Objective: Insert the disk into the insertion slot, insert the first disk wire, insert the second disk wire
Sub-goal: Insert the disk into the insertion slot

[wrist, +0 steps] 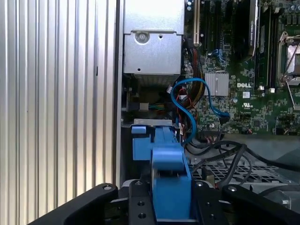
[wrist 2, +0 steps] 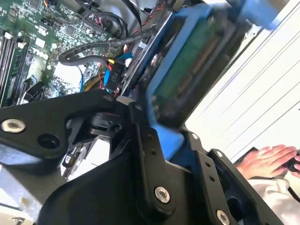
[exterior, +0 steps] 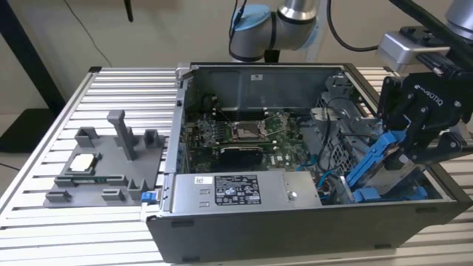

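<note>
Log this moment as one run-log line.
gripper: shut on disk | disk: tilted over insertion slot, not seated

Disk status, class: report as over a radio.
Gripper shut on disk. Disk tilted, lower end at insertion slot, not seated. Blue cable close beside.

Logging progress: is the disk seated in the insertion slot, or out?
Out: the disk leans tilted in the pincer, its lower end at the insertion slot, not lying flat inside.
</note>
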You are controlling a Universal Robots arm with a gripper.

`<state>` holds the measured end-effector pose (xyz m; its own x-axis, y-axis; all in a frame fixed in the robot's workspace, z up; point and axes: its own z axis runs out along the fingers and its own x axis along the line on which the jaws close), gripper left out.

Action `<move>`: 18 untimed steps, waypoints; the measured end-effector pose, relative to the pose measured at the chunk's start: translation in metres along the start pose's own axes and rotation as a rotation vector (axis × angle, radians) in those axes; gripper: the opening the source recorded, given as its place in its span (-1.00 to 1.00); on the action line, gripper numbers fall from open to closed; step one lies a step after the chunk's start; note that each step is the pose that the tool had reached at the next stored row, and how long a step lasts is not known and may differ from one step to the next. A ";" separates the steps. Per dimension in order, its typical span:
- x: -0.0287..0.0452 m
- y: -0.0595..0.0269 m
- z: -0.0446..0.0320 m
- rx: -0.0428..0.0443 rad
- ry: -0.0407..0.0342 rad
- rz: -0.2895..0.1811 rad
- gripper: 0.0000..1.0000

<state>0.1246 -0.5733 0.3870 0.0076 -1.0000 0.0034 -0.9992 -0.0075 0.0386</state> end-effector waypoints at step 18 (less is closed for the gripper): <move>0.0000 0.0001 -0.0028 -0.0001 -0.0014 0.000 -0.01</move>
<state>0.1246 -0.5732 0.3899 0.0076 -1.0000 0.0019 -0.9992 -0.0076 0.0387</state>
